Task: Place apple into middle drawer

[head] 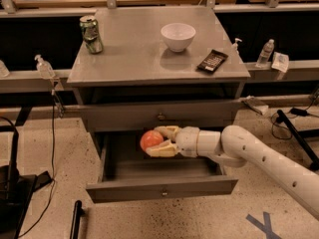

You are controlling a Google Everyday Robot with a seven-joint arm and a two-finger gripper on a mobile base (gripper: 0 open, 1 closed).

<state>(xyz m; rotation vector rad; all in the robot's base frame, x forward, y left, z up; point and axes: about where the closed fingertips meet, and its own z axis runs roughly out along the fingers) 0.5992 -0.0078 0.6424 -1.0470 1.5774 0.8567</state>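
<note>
My gripper (pixel 158 141) is shut on the red-orange apple (pixel 150 140) and holds it over the open middle drawer (pixel 162 187), just below the closed upper drawer front (pixel 159 116). The white arm (pixel 259 161) reaches in from the right. The drawer is pulled out towards me, its grey front with a small round knob at the bottom. The drawer's inside looks bare beneath the apple.
On the cabinet top (pixel 134 59) stand a green can (pixel 91 34), a white bowl (pixel 178 36) and a dark calculator (pixel 212 60). Bottles (pixel 264 53) sit on side ledges. Cables and a black stand (pixel 12 183) lie on the floor at the left.
</note>
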